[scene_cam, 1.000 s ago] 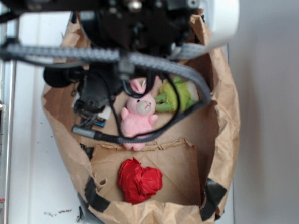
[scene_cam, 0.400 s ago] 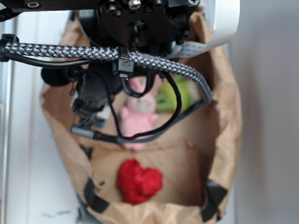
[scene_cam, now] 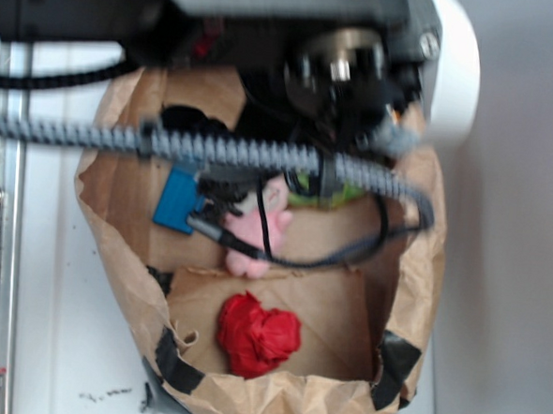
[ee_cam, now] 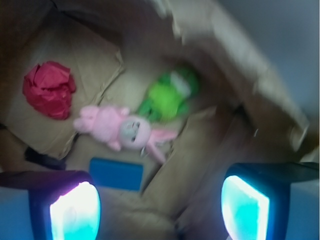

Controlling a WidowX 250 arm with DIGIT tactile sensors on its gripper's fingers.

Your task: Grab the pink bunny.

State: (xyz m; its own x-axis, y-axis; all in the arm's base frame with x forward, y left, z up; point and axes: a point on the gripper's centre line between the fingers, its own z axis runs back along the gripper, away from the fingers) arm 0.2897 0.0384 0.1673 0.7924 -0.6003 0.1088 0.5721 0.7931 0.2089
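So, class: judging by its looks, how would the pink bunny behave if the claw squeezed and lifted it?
The pink bunny looks fluffy and plush, so it would probably squash rather than resist. It seems small and likely light. Its ears and limbs look soft and might flop. The claw is open above it.

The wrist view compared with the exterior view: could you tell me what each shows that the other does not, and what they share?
Only the wrist view shows the gripper with its lit fingers apart and nothing between them, and the green plush toy nearly whole. Only the exterior view shows the braided cable, the arm's body above the paper bag and the black tape patches. Both show the pink bunny, the red fabric lump and a blue flat piece.
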